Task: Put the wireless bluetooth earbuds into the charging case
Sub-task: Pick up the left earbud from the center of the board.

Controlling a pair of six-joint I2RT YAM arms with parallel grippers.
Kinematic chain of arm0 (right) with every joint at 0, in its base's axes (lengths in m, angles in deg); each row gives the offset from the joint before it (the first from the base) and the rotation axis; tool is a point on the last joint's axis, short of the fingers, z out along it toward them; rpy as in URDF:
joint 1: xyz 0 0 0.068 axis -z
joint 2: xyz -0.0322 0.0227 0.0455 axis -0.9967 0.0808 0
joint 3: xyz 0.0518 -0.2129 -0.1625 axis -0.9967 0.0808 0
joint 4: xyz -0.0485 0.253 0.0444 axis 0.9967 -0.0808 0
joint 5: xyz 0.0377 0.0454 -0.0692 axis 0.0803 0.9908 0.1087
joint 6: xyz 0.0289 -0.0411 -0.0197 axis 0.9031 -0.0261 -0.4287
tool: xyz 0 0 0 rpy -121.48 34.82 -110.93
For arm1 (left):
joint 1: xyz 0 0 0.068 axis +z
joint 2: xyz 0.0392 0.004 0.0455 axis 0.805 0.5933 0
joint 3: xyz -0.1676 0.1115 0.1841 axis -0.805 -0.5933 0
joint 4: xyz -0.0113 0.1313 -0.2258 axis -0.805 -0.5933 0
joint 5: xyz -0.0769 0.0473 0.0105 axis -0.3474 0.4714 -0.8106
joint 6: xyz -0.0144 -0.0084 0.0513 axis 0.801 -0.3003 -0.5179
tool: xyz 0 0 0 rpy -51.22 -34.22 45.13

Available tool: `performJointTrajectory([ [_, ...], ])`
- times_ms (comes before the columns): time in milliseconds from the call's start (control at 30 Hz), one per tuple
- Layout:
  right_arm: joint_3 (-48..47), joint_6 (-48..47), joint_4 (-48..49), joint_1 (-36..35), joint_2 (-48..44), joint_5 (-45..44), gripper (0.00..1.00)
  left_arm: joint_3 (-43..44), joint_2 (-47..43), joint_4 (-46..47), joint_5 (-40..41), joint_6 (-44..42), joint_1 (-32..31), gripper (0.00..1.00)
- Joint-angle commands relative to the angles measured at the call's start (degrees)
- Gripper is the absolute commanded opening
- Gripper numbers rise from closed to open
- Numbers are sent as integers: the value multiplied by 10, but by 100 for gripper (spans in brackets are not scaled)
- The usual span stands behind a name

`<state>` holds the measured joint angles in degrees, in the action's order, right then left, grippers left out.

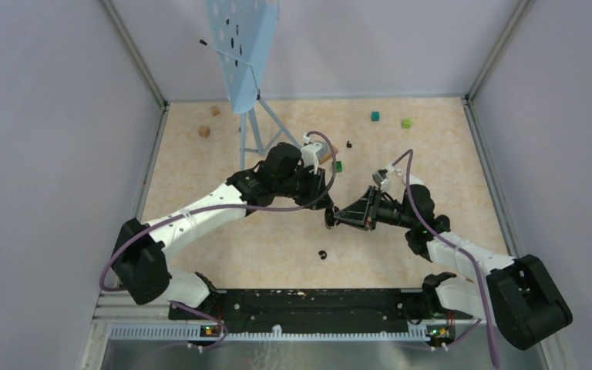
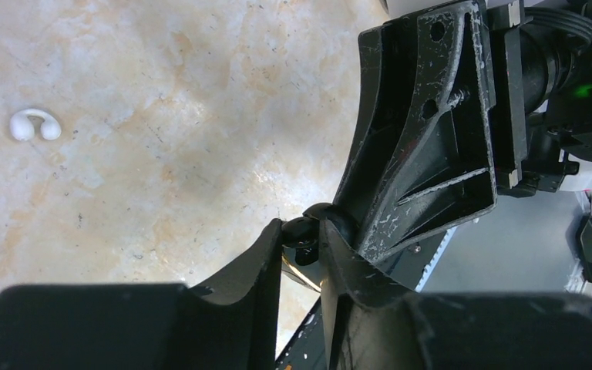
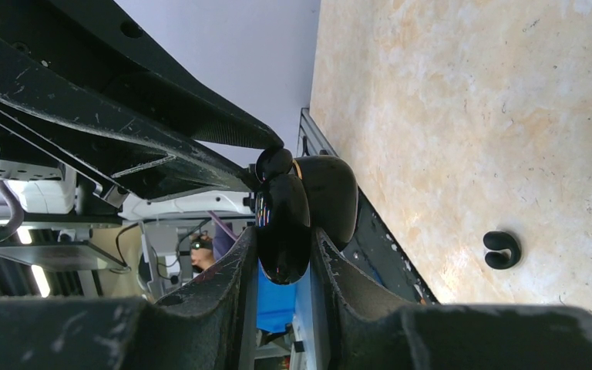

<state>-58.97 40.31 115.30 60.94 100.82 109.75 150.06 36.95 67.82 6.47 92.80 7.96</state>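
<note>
Centre of the top view: both arms are met tip to tip above the counter (image 1: 277,262).

Right end effector (image 3: 284,231): clamped on the charging case (image 3: 285,204), a glossy black oval held edge-on. A second rounded black half is seen just behind it, to the right, so the case is judged to be open. In the right wrist view its long axis is run up the frame, in line with the fingers, with the free end toward the upper middle.

Left end effector (image 2: 301,227): jaws are drawn narrow onto a small rounded black piece, taken for a black earbud (image 2: 302,236). Contact is seen on both sides. How firmly it is held cannot be told.

Key relation: the bud is placed right at the free end of the case, touching or very nearly so, just above it in the right wrist view. The seat inside the case is hidden. The left arm is the one carrying the bud, and a short push along the case's long axis is judged to be what remains.

Elsewhere, a loose black earbud (image 3: 502,249) is noted on the counter at lower right of the right wrist view, well apart. A white earbud (image 2: 35,125) is noted at upper left of the left wrist view.
</note>
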Motion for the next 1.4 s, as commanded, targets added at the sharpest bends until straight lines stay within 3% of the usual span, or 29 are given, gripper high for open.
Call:
performJointTrajectory([
  [0,-30,-3,40,5,6,8,0,28,0,-1,-1,-15,-5,30],
  [567,-30,-1,40,5,-1,8,0,36,13,-20,-6,-33,-8,31],
  [800,-29,0,40,5,-3,7,0,35,12,-19,-3,-35,-8,36],
  [1000,-28,0,37,5,-6,5,0,32,8,-15,2,-33,-8,28],
  [1367,-26,-1,33,4,-8,-1,0,31,-24,-8,18,-18,-8,28],
])
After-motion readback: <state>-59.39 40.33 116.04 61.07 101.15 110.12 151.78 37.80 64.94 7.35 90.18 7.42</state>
